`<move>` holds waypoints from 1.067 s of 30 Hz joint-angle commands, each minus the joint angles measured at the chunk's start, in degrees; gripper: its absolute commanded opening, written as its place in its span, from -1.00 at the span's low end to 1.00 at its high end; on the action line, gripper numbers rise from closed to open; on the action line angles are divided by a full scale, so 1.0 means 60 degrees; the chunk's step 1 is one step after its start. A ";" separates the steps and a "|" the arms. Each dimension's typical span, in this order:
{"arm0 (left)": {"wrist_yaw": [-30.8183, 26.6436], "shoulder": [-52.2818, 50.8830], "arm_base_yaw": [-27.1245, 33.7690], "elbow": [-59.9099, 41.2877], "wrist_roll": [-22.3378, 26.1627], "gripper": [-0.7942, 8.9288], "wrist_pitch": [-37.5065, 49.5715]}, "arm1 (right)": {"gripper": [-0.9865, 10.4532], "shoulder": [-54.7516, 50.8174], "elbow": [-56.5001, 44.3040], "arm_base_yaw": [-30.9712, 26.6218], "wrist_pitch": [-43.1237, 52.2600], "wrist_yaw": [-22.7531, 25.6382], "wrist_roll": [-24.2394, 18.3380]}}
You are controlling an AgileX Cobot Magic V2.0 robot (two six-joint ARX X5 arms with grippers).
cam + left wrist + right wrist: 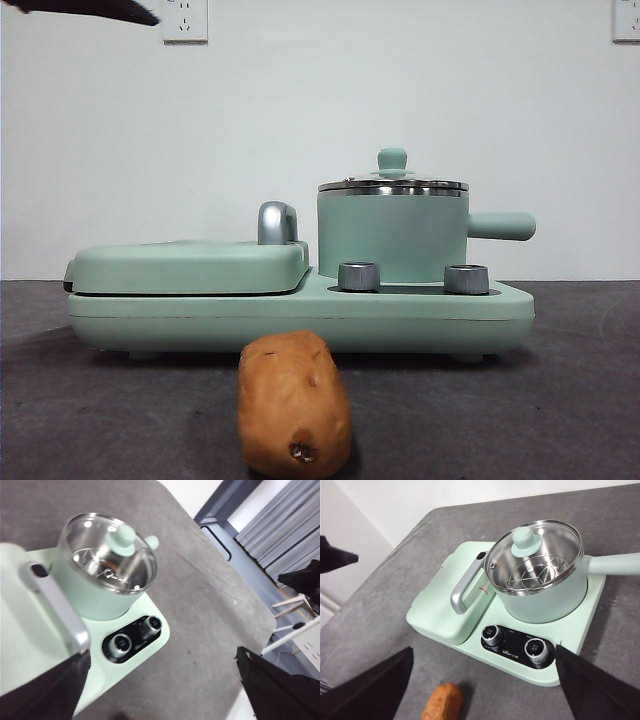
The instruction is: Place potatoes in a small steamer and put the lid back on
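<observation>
Sitting on the mint-green cooker base (300,315), the small steamer (392,238) is a smooth cylindrical pot with a steel rim and a stubby side handle. I am seeing the lid (393,184), clear glass with a steel edge and rounded green knob, resting closed on it. The oblong, matte orange-brown potato (294,403) is lying on the grey, felt-like table (560,400) in front of the base, apart from it, dark spot facing the front camera. Beside the steamer, the flat griddle (190,267) is carrying a curved metal handle (277,222). Two ridged metal dials (359,276) are standing before the steamer. I am holding the left gripper (160,690) and right gripper (485,690) above the base, both spread wide, gripping nothing.
</observation>
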 commanded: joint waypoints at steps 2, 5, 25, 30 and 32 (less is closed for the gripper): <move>-0.0157 0.0674 -0.0448 0.0852 0.0244 0.14 0.0098 | -0.02 0.0033 0.0168 0.0015 0.0022 -0.0036 -0.0055; -0.0492 0.1370 -0.0838 0.1592 0.0273 0.14 0.0091 | 0.04 0.0033 0.0168 0.0015 0.0025 -0.0040 -0.0044; -0.5311 0.7377 -0.3279 0.7482 0.1166 0.13 -0.0820 | 0.04 0.0036 0.0168 0.0015 0.0029 -0.0033 -0.0047; -0.5625 0.8524 -0.3523 0.8233 0.1137 0.12 -0.0659 | 0.04 0.0036 0.0168 0.0015 0.0029 -0.0036 -0.0047; -0.5825 0.8943 -0.3621 0.8320 0.1140 0.12 -0.0616 | 0.04 0.0036 0.0168 0.0015 0.0029 -0.0036 -0.0044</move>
